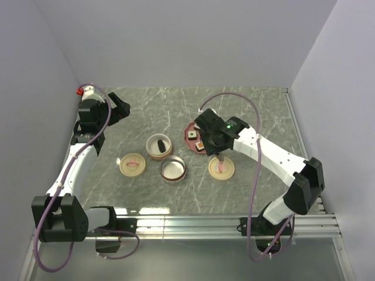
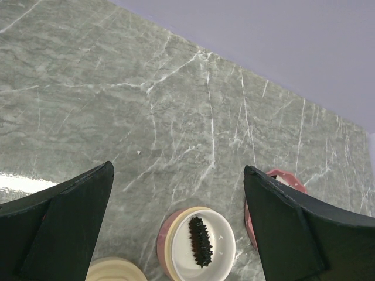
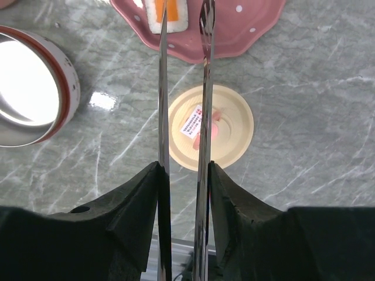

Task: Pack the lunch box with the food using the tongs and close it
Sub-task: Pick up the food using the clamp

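The tongs (image 3: 205, 88) sit upright between the fingers of my right gripper (image 3: 183, 167), which is shut on them. Their two arms stand apart with nothing between them and reach over a cream lid (image 3: 231, 126) toward the red plate (image 3: 246, 29). An orange-and-white piece of food (image 3: 176, 12) lies on the plate beside the left tong arm. From above, my right gripper (image 1: 218, 153) hovers by the plate (image 1: 188, 127), which holds three pieces of food (image 1: 192, 134). My left gripper (image 1: 120, 108) is open at the far left, above bare table (image 2: 179, 168).
A pink-and-cream lunch box bowl (image 1: 169, 142) holds a dark spiky piece (image 2: 202, 240). A steel tin (image 1: 183, 170) stands in front of it, its wall (image 3: 67, 76) showing in the right wrist view. A second cream lid (image 1: 132, 164) lies to the left. A metal rail (image 1: 222, 222) runs along the near edge.
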You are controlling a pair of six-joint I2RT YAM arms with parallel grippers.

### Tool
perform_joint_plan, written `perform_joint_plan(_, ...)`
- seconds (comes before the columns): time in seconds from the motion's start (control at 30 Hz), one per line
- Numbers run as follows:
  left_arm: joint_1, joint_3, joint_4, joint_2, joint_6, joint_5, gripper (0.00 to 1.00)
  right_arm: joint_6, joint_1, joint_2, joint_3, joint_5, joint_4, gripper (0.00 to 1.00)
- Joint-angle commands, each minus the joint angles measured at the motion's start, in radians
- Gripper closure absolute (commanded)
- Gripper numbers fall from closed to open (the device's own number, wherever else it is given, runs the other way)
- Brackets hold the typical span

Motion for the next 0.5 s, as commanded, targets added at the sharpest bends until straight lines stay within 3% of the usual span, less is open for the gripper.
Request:
perform_joint_plan(0.0, -0.005, -0.006, 0.038, -0.019, -0.008, 0.008, 0.00, 0.014, 0.007, -0.055, 0.024, -0.007, 0.043, 0.54)
perform_joint_plan(0.47, -0.004, -0.009, 0.037, -0.031, -0.003, 0.001, 0.00, -0.017, 0.007, -0.022, 0.026, -0.039, 0.063, 0.53)
